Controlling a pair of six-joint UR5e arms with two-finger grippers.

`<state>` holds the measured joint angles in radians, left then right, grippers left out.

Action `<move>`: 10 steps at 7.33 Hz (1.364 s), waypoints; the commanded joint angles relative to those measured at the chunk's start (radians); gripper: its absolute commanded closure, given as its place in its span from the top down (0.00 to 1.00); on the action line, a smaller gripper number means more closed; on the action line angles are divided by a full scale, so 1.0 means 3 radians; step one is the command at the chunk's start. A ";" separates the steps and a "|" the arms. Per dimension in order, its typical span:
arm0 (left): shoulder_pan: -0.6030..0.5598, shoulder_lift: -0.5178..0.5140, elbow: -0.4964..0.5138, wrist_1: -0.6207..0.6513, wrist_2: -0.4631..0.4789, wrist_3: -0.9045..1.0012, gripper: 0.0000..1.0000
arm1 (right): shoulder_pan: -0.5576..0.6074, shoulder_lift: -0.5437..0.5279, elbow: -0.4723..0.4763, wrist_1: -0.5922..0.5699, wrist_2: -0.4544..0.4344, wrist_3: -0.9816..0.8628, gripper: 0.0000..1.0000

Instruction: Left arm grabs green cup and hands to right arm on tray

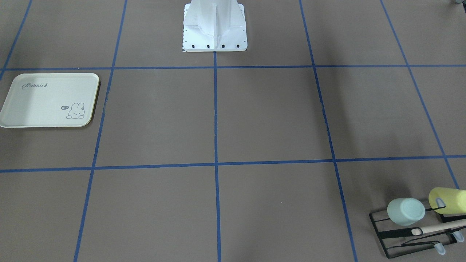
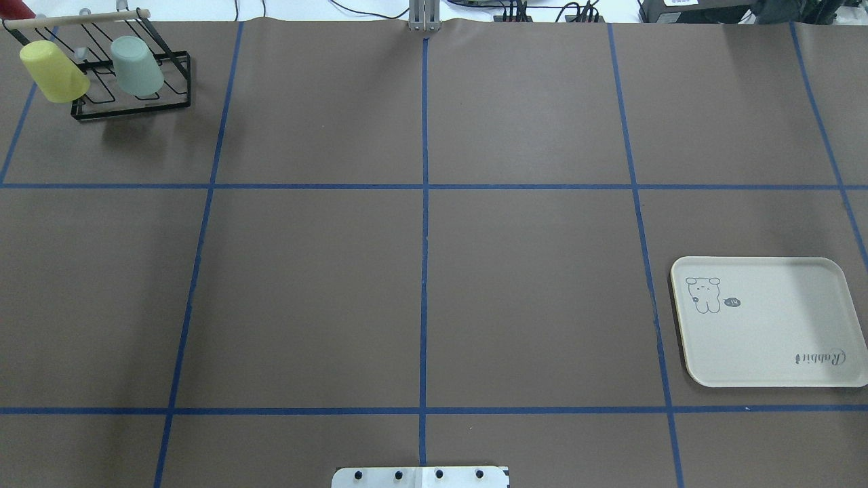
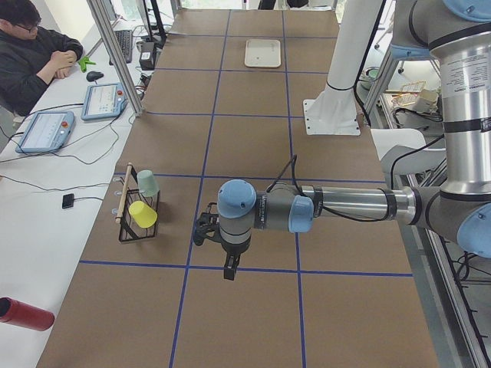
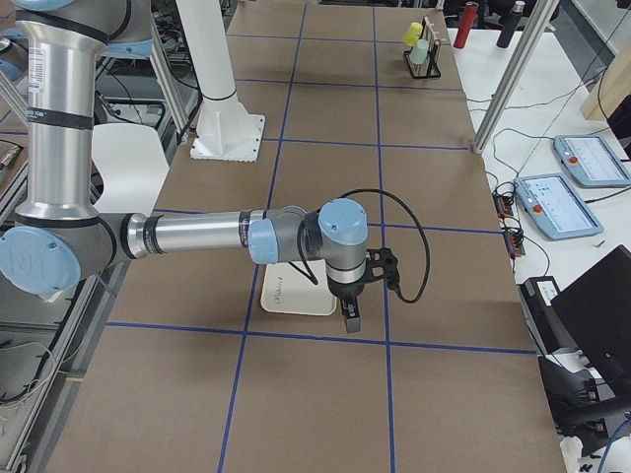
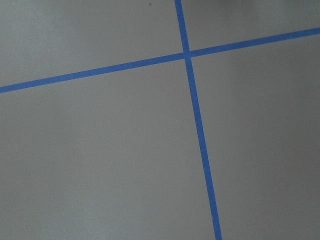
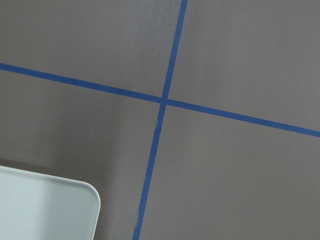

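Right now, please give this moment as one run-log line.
green cup: on black wire rack, beside yellow cup | tray: no cup | left tool: apart from cup, state unclear | right tool: near tray, state unclear

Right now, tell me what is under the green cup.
The green cup leans mouth-down on the rack. Only the rack's wires show beneath it. Whatever props it up from inside is hidden by its wall.
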<state>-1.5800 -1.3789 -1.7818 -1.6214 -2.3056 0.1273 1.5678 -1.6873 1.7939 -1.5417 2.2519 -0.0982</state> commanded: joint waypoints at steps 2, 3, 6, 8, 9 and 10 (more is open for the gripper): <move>0.0000 -0.0016 -0.0063 -0.0005 -0.0010 0.0015 1.00 | 0.0000 0.0000 0.0003 0.0000 0.0000 0.0000 1.00; 0.0000 -0.0026 -0.0059 -0.0091 0.0000 0.0021 1.00 | -0.0005 0.0005 0.0003 0.0000 0.0000 0.0000 1.00; 0.0005 -0.0264 0.0139 -0.0710 -0.0015 -0.0101 1.00 | -0.0016 0.0041 0.0003 0.0000 0.0021 0.0036 1.00; 0.0015 -0.0327 0.0278 -0.0782 -0.0275 -0.0271 1.00 | -0.0092 0.0056 -0.0017 0.0000 0.0010 0.0041 1.00; 0.0182 -0.0368 0.0284 -0.1162 -0.0306 -0.0332 1.00 | -0.0128 0.0061 -0.0038 0.0010 0.0010 0.0092 1.00; 0.0245 -0.0440 0.0314 -0.1297 -0.0297 -0.0585 1.00 | -0.0189 0.0107 -0.0038 0.0010 0.0010 0.0117 1.00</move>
<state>-1.5377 -1.4872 -1.6996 -1.9393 -2.3879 0.0188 1.5307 -1.6669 1.7852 -1.5397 2.2554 -0.0742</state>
